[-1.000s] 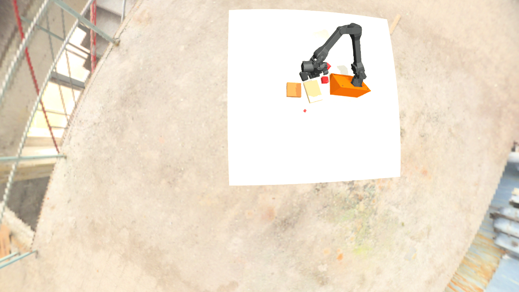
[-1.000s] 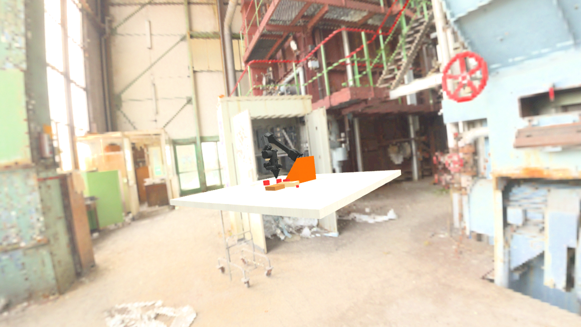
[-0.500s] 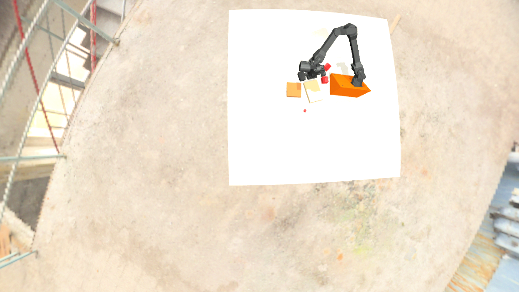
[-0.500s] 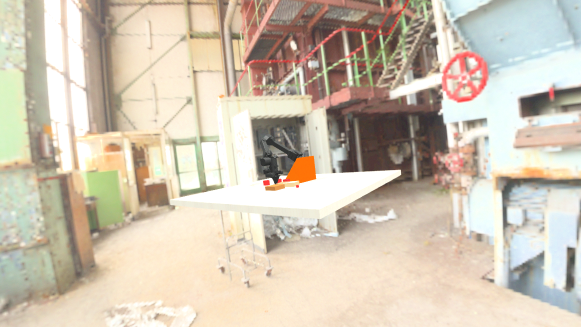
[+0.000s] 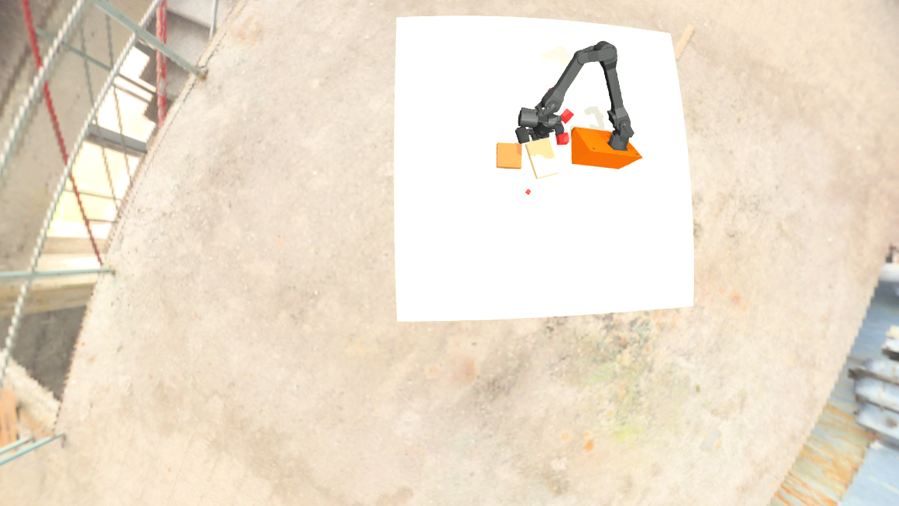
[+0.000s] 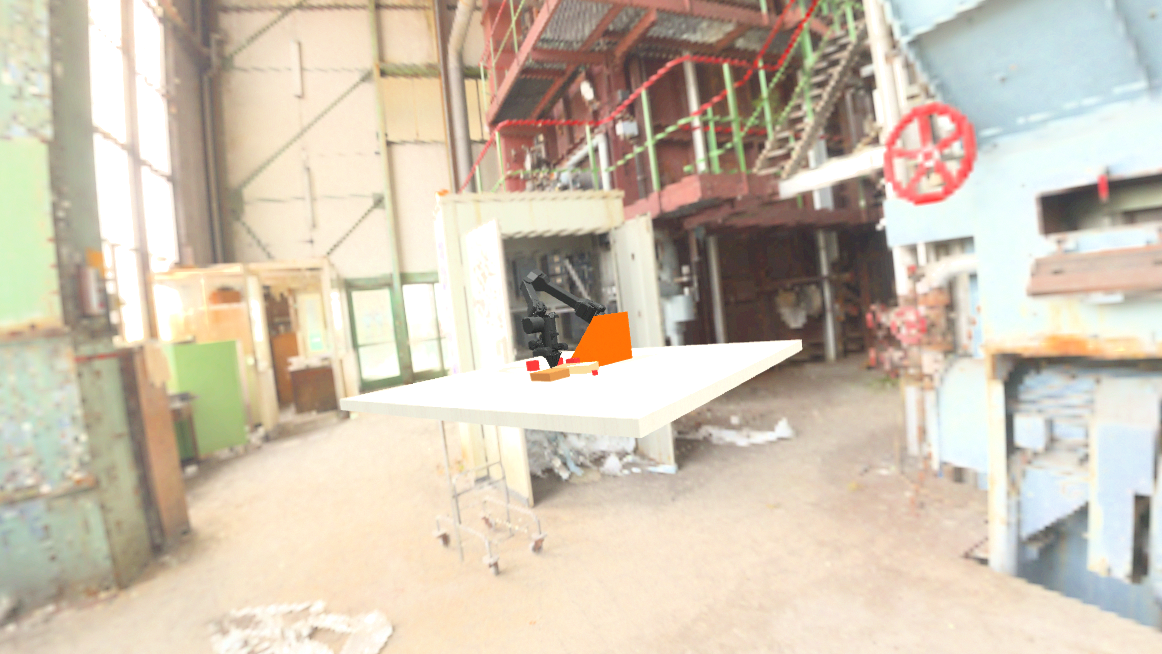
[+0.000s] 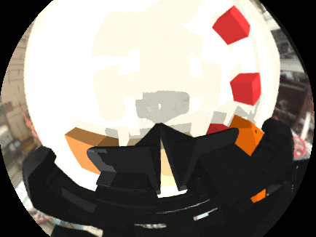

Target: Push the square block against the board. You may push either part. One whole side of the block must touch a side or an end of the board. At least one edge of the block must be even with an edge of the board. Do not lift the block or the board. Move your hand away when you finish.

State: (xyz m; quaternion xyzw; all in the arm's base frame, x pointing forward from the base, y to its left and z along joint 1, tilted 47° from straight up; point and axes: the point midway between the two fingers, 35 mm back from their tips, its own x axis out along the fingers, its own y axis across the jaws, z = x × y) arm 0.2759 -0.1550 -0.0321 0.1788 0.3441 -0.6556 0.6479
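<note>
White tabletop (image 5: 477,251) (image 6: 569,398) (image 7: 62,73) carries the square orange block (image 5: 508,155) (image 6: 549,375) (image 7: 83,150), apart from the pale board (image 5: 541,158) (image 6: 583,368).

Tall windows (image 6: 150,138) at the far left let bright daylight in beside a pale, diagonally braced wall (image 6: 300,138). A white tabletop (image 5: 541,258) (image 6: 691,377) stands over a worn, stained concrete floor (image 5: 282,251) (image 6: 691,552). Beyond it is a pale cabinet (image 6: 528,207) with open doors. Dark red steelwork with stairs (image 6: 825,93) rises behind, farther right. Light blue machinery (image 6: 1057,138) fills the right side, where a red handwheel (image 6: 928,154) is mounted. A green panel (image 6: 209,396) stands at the left.
</note>
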